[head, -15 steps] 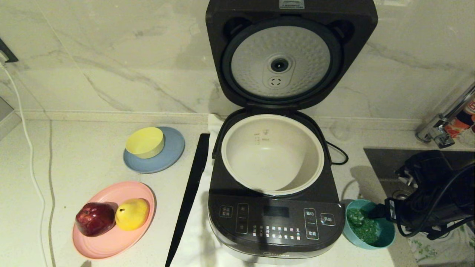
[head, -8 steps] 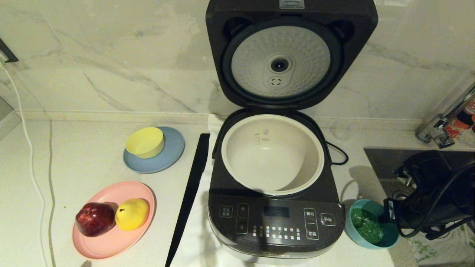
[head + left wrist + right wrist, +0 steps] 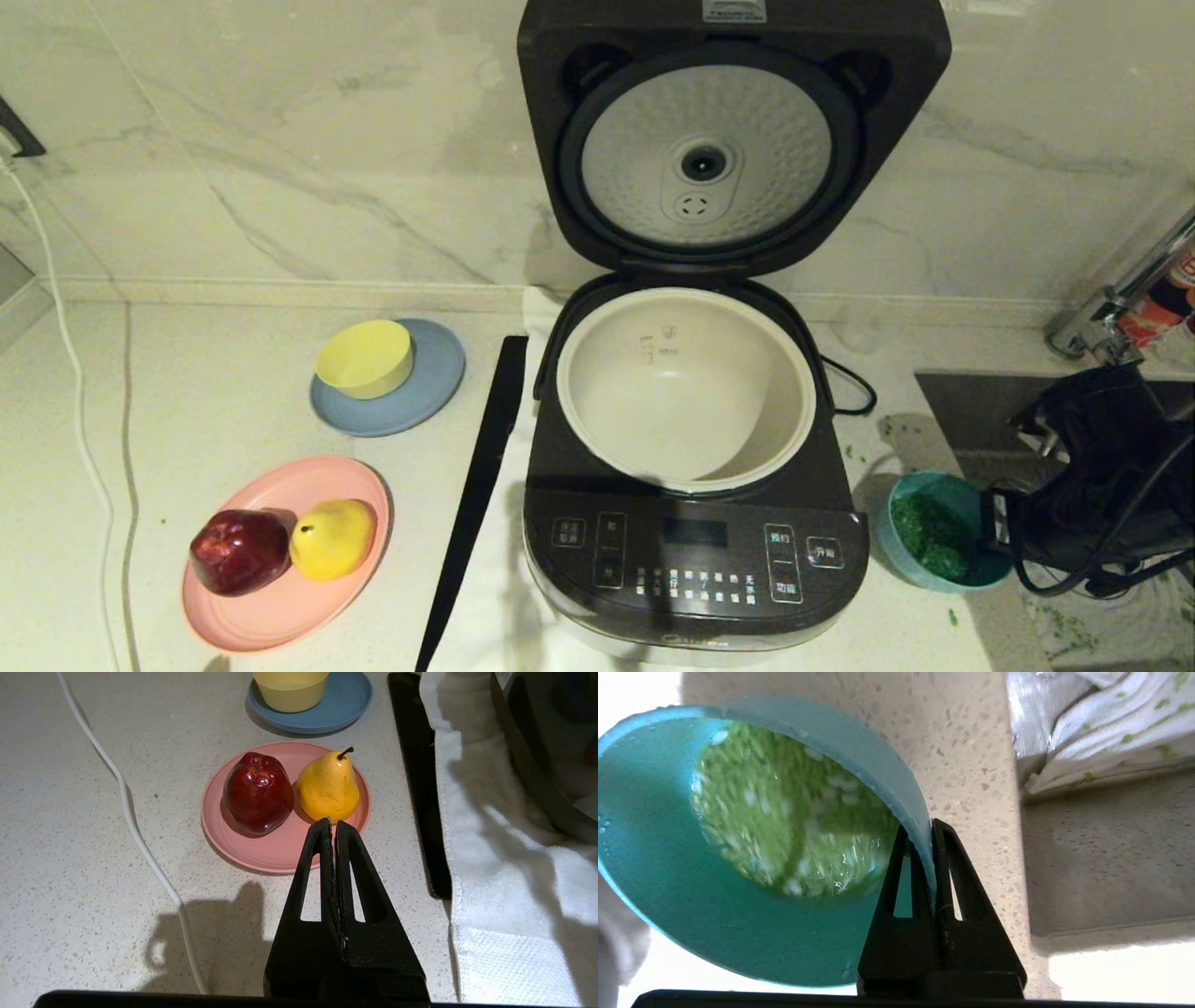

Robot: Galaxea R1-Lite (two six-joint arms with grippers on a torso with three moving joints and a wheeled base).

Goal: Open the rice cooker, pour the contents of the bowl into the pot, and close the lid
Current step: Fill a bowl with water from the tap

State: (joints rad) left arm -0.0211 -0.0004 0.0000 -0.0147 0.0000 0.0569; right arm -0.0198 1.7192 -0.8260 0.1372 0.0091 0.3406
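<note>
— Gripping the teal bowl [image 3: 943, 543] by its rim, is it? That right claw [image 3: 924, 833]?

— Yes. In the right wrist view its two black fingers [image 3: 945, 868] pinch the thin blue wall between them, one inside and one outside. The bowl sits at the right front corner of the rice cooker [image 3: 695, 523], tilted, over the pale speckled worktop [image 3: 205, 411].

— And what is in it?

— The contents [image 3: 924, 541], finely chopped green bits, heaped in the bottom of the bowl. A few green specks also lie loose on the worktop beside it.

— The cooker itself?

— Its lid [image 3: 733, 140] stands upright against the marble wall, dimpled silver disc facing forward. The white pot [image 3: 686, 387] below it is open and looks bare inside, with grey marks on its far wall.

— Where is the other arm?

— The left claw [image 3: 334, 828] hangs low over the worktop near the robot, its fingers pressed flat together on nothing. Just ahead of it is a pink plate [image 3: 261, 851] carrying a red apple [image 3: 257, 793] and a yellow pear [image 3: 328, 786], the two fruits touching.

— Anything further back?

— A yellow bowl [image 3: 364, 357] standing on a grey-blue plate [image 3: 429, 392], left of the cooker. A long black strip [image 3: 476, 495] lies between those plates and the cooker, along the edge of a white towel [image 3: 495, 868] under the cooker. A white cable [image 3: 140, 830] winds over the worktop at far left.
</note>
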